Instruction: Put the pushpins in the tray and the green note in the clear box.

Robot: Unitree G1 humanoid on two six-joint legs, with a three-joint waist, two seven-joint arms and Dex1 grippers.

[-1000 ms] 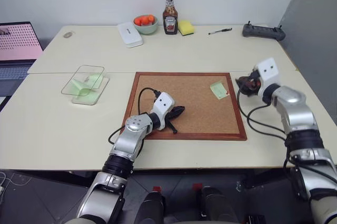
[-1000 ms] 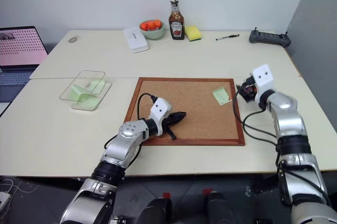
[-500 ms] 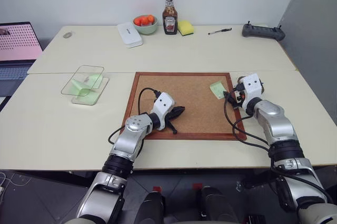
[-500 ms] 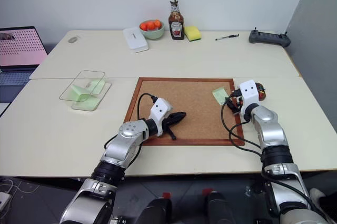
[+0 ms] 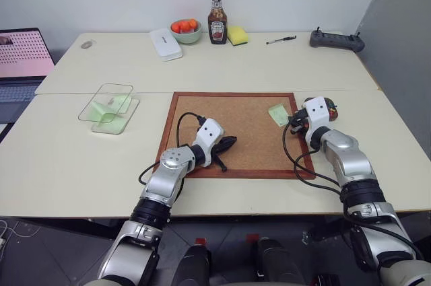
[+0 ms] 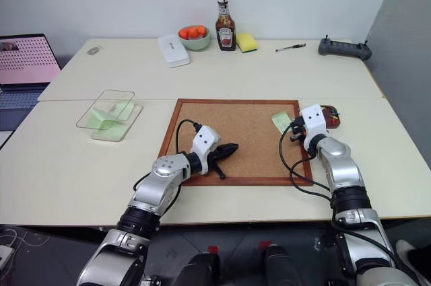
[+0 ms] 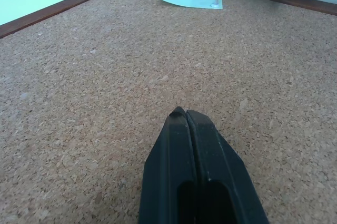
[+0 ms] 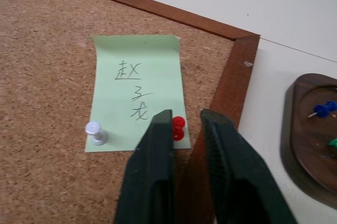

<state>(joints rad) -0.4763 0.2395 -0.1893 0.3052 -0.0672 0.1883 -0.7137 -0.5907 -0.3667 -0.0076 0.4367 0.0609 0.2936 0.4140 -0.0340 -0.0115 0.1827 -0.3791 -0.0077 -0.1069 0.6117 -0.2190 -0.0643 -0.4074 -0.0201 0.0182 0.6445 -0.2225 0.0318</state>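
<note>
While the left gripper (image 7: 185,116) is resting shut and empty, the right gripper (image 8: 184,124), fingers slightly parted, is hovering beside the red pushpin (image 8: 178,127) pinning the green note (image 8: 138,89).

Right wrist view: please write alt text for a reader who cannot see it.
The right gripper has its two black fingers either side of a red pushpin stuck in the green note on the corkboard. A white pushpin pins the note's other corner; the brown tray beside the board holds blue and green pins.
</note>
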